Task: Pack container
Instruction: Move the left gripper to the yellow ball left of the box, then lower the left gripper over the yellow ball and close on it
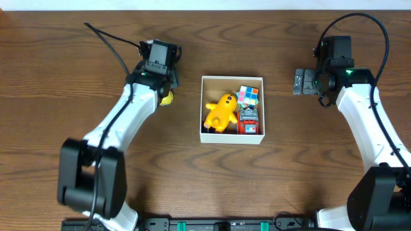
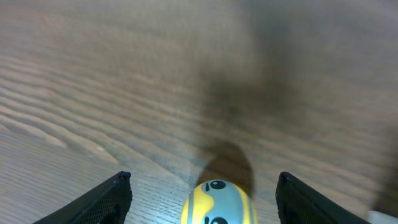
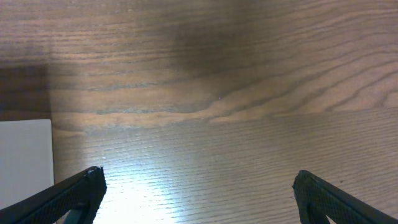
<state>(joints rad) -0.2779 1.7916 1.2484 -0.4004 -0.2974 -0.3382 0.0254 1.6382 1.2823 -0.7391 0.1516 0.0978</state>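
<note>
The left gripper [image 2: 204, 180], wide astride the small round yellow plastic toy [image 2: 219, 202] at lower centre, should probably settle lower before closing gently.

Robotics lab workstation, white left arm [image 1: 125, 115] and right arm [image 1: 371, 119] mounted at wood-grain table [image 1: 58, 70], black cables [image 1: 110, 40] trailing

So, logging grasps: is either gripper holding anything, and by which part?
Nothing is held. The left gripper straddles a small round yellow toy, gaps both sides; the right gripper stands open, empty.
</note>
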